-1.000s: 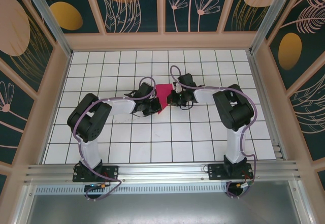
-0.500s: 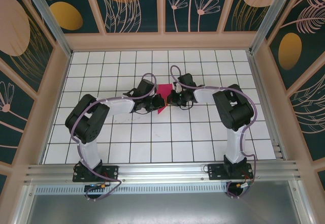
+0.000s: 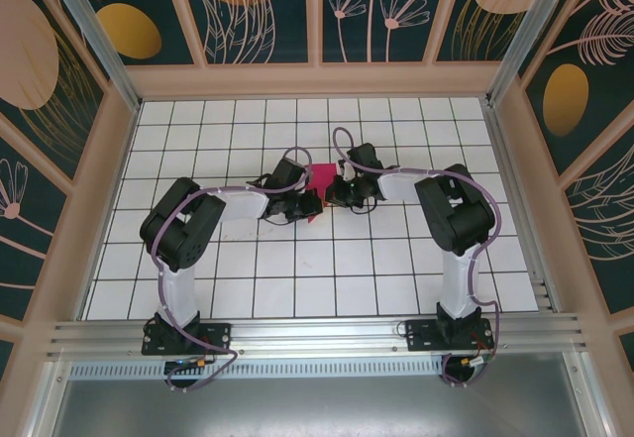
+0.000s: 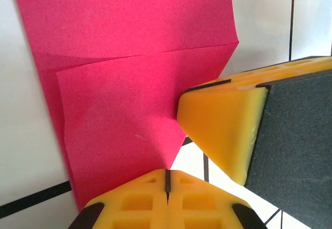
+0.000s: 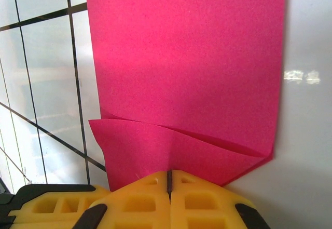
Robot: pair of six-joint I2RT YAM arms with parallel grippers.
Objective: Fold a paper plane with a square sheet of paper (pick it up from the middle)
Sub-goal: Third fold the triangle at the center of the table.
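Now left pincer (image 4: pixel 167 175) and right pincer (image 5: pixel 168 175) clamp the creased, folded magenta sheet (image 5: pixel 187 57).

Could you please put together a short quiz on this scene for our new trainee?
1. True or false: the left hand is open.
2. The pink paper lies: A) between the left hand and the right hand; B) against the back wall; C) on an arm's base.
3. Which pattern marks the table?
Key: 1 false, it is shut; 2 A; 3 a grid of white tiles with black lines.
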